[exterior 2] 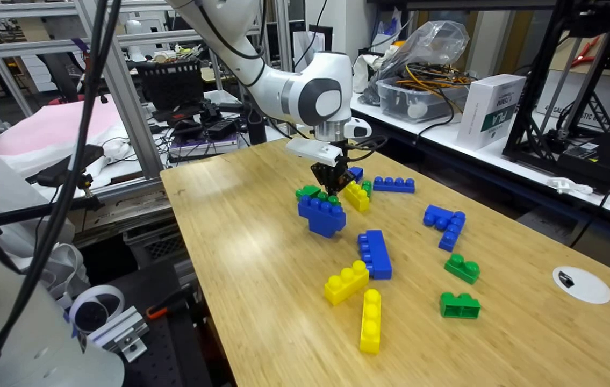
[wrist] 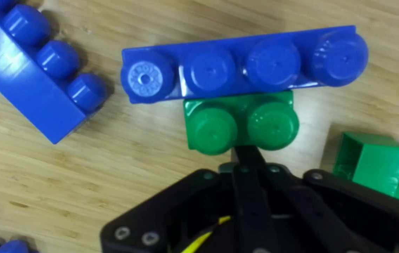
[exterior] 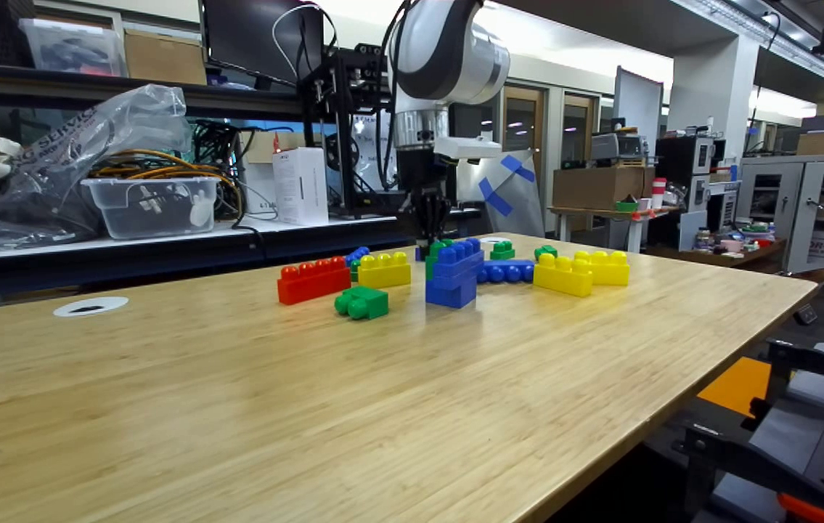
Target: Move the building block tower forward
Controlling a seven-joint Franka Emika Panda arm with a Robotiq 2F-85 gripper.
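1. A pale wooden table [exterior: 274, 407] fills the foreground in an exterior view, with plastic bricks grouped toward its far side.
2. A white robot arm [exterior 2: 288, 92] reaches out over the table, its wrist pointing downward.
3. At the arm's end is the black gripper [wrist: 248, 153], narrow, its fingers together. In the wrist view the fingertips end right at a two-stud green block [wrist: 241, 121]; whether they touch it is hard to make out.
4. The building block tower [exterior: 453, 276], mostly blue, stands upright on the table, wider at the top than at its foot. In both exterior views it is nearer the camera than the gripper. Seen from above, its top is a row of four studs, with the green block right beside it.
5. A red brick [exterior: 313, 281] stands apart from the tower.
6. Three yellow bricks [exterior 2: 346, 282] rest on the table, two of them close together.
7. Several blue bricks [exterior 2: 377, 254] are scattered about, one lying on its side.
8. Small green pieces [exterior 2: 460, 306] lie around the table, each two studs long.
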